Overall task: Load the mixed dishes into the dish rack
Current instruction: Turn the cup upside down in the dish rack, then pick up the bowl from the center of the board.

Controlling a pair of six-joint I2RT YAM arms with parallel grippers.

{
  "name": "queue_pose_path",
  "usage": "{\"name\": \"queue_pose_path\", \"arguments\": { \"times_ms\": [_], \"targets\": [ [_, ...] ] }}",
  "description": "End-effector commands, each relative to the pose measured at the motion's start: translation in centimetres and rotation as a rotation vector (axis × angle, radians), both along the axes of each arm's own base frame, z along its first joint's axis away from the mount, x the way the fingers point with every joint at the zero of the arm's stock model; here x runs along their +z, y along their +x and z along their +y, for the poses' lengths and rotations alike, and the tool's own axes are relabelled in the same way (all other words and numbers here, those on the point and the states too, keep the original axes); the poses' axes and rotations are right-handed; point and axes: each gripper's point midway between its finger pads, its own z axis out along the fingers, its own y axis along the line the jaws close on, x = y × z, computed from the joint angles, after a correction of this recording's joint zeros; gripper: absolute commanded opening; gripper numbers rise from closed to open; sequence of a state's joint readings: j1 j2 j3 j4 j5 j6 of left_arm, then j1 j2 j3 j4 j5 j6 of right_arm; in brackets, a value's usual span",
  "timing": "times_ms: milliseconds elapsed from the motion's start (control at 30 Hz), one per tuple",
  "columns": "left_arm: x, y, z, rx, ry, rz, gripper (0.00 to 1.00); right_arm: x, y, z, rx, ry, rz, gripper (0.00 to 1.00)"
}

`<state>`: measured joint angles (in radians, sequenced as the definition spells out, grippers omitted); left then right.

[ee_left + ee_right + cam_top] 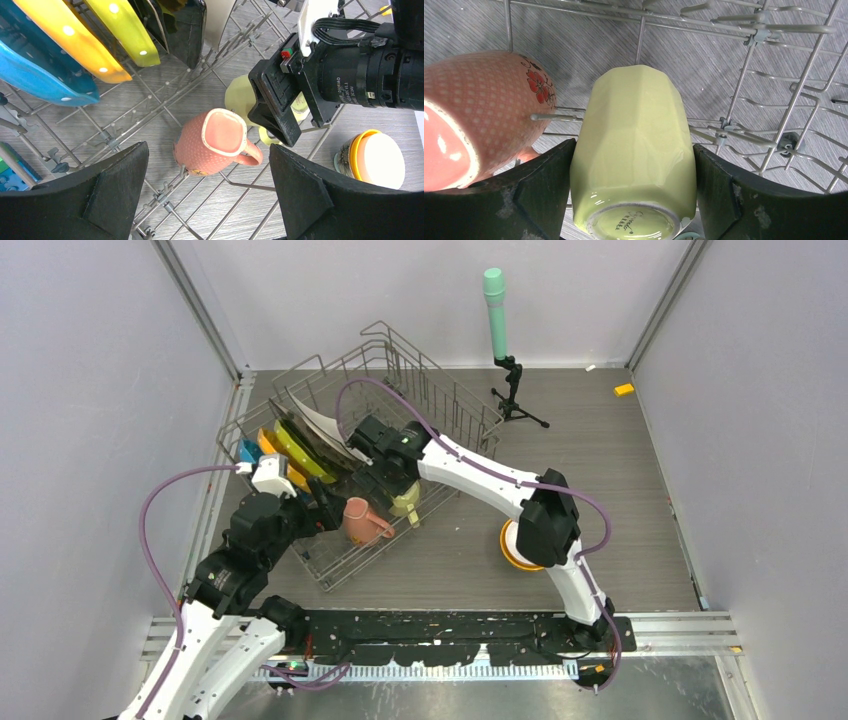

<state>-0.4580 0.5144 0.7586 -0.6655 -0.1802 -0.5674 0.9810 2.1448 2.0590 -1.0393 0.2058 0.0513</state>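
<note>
Landmark: dish rack, thin grey wire with upright tines, on the grey wood-grain worktop.

My right gripper is inside the rack's near end, opening around the pale-yellow mug. The mug is glossy, faceted and inverted, with its stamped base facing the wrist camera. A tine stands against its left flank.

The pink mug, dotted with a flower print, sits just beside it in the rack. My left gripper hangs above it, fingers wide apart and touching nothing.

Deeper in the rack, the dotted blue plate, orange plate and yellow-green plate stand on edge.

Outside the rack, the orange-and-white bowls rest on the worktop.
</note>
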Motion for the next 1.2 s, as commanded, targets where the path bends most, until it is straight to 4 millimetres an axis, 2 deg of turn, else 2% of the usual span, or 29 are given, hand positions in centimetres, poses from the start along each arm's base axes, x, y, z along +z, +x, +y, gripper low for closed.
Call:
{"name": "queue_pose_path", "arguments": {
  "times_ms": [0, 133, 433, 567, 600, 633, 667, 700, 733, 767, 800, 833, 867, 900, 933, 967, 1000, 1033, 1067, 1100, 1133, 1167],
  "targets": [
    [0.7, -0.1, -0.1, -0.006, -0.009, -0.019, 0.93, 5.3, 0.9, 0.1, -0.023, 0.115, -0.112, 0.87],
    [0.6, 0.0, -0.2, -0.010, -0.015, -0.016, 0.93, 6.7, 0.9, 0.4, -0.031, 0.175, -0.135, 0.93],
    [1.2, -0.2, -0.5, -0.023, -0.038, -0.031, 0.93, 7.2, 1.1, 0.2, -0.071, 0.207, -0.156, 0.95],
    [1.5, -0.1, -0.7, -0.031, -0.043, -0.033, 0.93, 9.3, 1.1, 0.2, -0.110, 0.310, -0.207, 0.95],
    [1.5, -0.1, -0.8, -0.035, -0.045, -0.032, 0.93, 10.2, 1.2, -0.2, -0.127, 0.347, -0.241, 0.95],
    [1.6, -0.1, -1.0, -0.042, -0.047, -0.032, 0.93, 11.9, 1.1, -0.7, -0.150, 0.398, -0.271, 0.95],
    [1.6, -0.1, -1.1, -0.049, -0.050, -0.033, 0.93, 11.6, 1.3, -0.9, -0.170, 0.417, -0.294, 0.95],
    [1.7, -0.1, -1.3, -0.058, -0.057, -0.036, 0.93, 13.2, 1.0, -1.5, -0.186, 0.469, -0.320, 0.96],
    [1.8, -0.1, -1.6, -0.069, -0.066, -0.041, 0.93, 12.8, 1.1, -1.7, -0.201, 0.492, -0.339, 0.96],
    [1.9, -0.1, -1.8, -0.079, -0.075, -0.045, 0.93, 14.7, 0.7, -2.4, -0.220, 0.551, -0.368, 0.96],
    [2.1, -0.1, -2.0, -0.089, -0.083, -0.049, 0.93, 14.0, 0.8, -2.8, -0.240, 0.571, -0.388, 0.96],
    [2.3, -0.2, -2.2, -0.098, -0.092, -0.056, 0.92, 15.9, 0.4, -3.6, -0.263, 0.634, -0.412, 0.96],
    [2.4, -0.2, -2.5, -0.115, -0.098, -0.062, 0.93, 15.2, 0.4, -4.1, -0.286, 0.649, -0.429, 0.96],
    [2.6, -0.3, -2.8, -0.134, -0.108, -0.074, 0.92, 16.6, -0.1, -5.1, -0.310, 0.702, -0.449, 0.96],
    [3.0, -0.3, -3.2, -0.155, -0.121, -0.093, 0.92, 15.9, 0.0, -5.9, -0.340, 0.707, -0.468, 0.96],
    [3.1, -0.5, -3.6, -0.177, -0.132, -0.099, 0.92, 17.1, -0.5, -6.9, -0.372, 0.756, -0.485, 0.96],
    [3.5, -0.6, -4.1, -0.206, -0.150, -0.118, 0.92, 16.1, -0.4, -8.1, -0.416, 0.745, -0.503, 0.96],
    [3.8, -0.7, -4.4, -0.226, -0.163, -0.133, 0.92, 16.9, -0.7, -9.1, -0.457, 0.785, -0.518, 0.96],
    [4.1, -0.8, -4.8, -0.248, -0.173, -0.145, 0.91, 15.4, -0.6, -10.6, -0.534, 0.766, -0.529, 0.96],
    [4.6, -0.9, -5.4, -0.284, -0.186, -0.160, 0.87, 15.5, -1.0, -12.1, -0.586, 0.776, -0.543, 0.96],
    [5.2, -1.2, -6.1, -0.328, -0.204, -0.178, 0.85, 13.5, -1.0, -13.8, -0.681, 0.749, -0.555, 0.96],
    [5.8, -1.4, -6.9, -0.369, -0.227, -0.191, 0.84, 13.2, -1.3, -15.9, -0.754, 0.731, -0.587, 0.96]
  ]
}}
